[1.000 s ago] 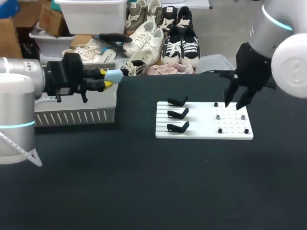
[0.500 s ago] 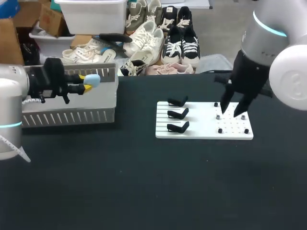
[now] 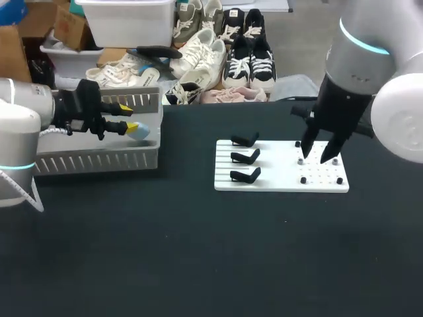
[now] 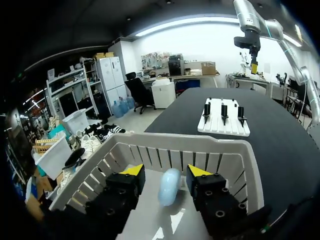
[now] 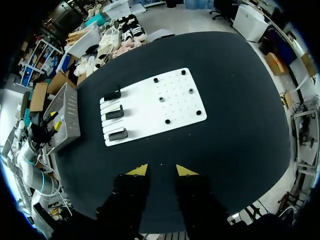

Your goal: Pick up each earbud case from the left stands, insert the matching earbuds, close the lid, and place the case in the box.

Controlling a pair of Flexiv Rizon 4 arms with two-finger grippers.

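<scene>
Left pincer is held spread above the grey slatted plastic box; the pale blue oval earbud case is seen between its fingers, apparently touched by neither, long axis pointing ahead.

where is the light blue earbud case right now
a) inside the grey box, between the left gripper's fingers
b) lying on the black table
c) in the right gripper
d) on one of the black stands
a: the left wrist view shows the earbud case within the walls of the grey box, between the spread fingers of the left gripper, with a gap on each side.
</scene>
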